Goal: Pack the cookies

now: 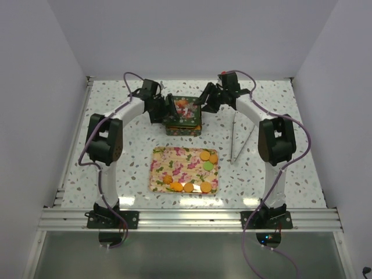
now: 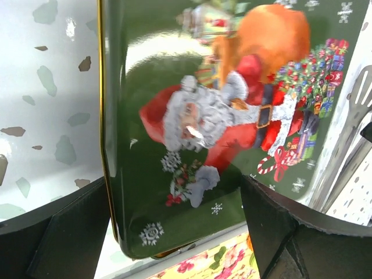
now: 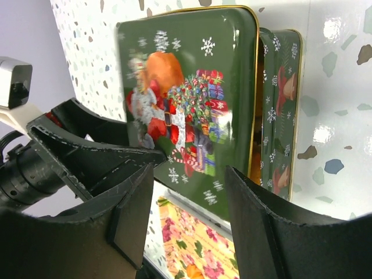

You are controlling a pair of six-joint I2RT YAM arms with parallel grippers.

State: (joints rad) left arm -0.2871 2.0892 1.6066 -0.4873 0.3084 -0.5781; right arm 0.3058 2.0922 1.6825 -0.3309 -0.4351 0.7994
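Note:
Several cookies (image 1: 204,155), orange rounds and one green, lie on the floral tray (image 1: 160,160). Behind the tray stands a green Christmas tin (image 1: 183,130). Its Santa lid (image 2: 174,87) sits askew over the base (image 3: 279,116), and an orange gap shows between them. My left gripper (image 2: 174,192) is at the tin's left side with its jaws spread wide. One finger (image 2: 75,232) lies along the lid's gold edge and the other covers a lid corner. My right gripper (image 3: 189,192) hovers open by the tin's far right corner, nothing between its fingers.
A slotted metal utensil (image 1: 235,139) lies on the speckled table right of the tray. White walls close in the back and both sides. An aluminium rail (image 1: 186,218) runs along the near edge.

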